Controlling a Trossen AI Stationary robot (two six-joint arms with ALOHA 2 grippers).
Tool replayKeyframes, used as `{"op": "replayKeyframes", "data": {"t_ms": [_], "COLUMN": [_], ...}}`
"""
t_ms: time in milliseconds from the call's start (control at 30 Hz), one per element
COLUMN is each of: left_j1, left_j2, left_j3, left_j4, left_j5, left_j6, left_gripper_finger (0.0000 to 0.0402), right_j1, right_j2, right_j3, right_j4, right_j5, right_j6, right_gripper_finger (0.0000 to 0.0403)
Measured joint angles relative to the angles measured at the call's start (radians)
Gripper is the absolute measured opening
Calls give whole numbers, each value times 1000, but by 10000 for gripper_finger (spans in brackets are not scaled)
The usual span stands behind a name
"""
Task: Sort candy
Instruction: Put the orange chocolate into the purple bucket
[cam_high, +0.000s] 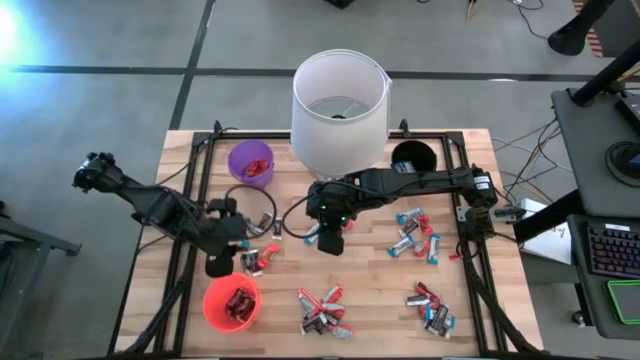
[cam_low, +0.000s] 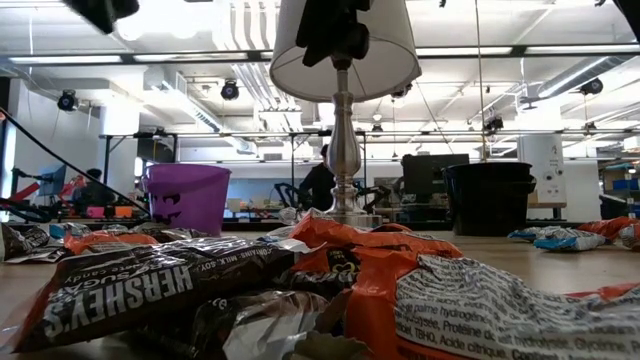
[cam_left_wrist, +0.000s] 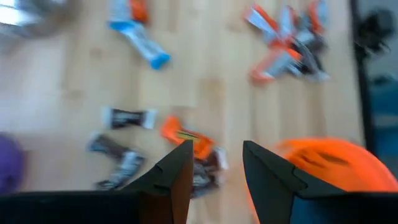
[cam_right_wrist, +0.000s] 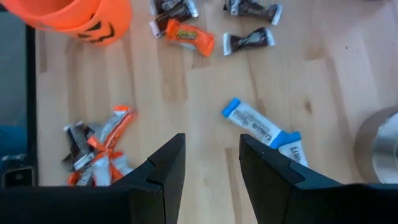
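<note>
Orange-wrapped candy (cam_left_wrist: 186, 138) just ahead of left gripper (cam_left_wrist: 216, 163), fingers parted, empty; right gripper (cam_right_wrist: 211, 155) likewise open.

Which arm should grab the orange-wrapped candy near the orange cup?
Left, probably. The left gripper hangs open right over the orange-wrapped candy, beside the orange cup; the right gripper is farther off.
</note>
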Motion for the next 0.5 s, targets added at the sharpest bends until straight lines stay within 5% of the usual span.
{"op": "replayKeyframes", "data": {"t_ms": [200, 500], "left_j1": [0, 0], "left_j2": [0, -2], "left_j3": [98, 174], "left_j4": [-63, -214], "left_j5": [-99, -133], "left_j6": [-10, -8], "left_gripper_finger": [120, 114], "right_j1": [45, 158], "right_j2": [0, 0], "right_j3": [-5, -69], "right_j4": [-13, -29], "right_j5": [-108, -115], "right_j6": [0, 85], "right_gripper_finger": [139, 139]}}
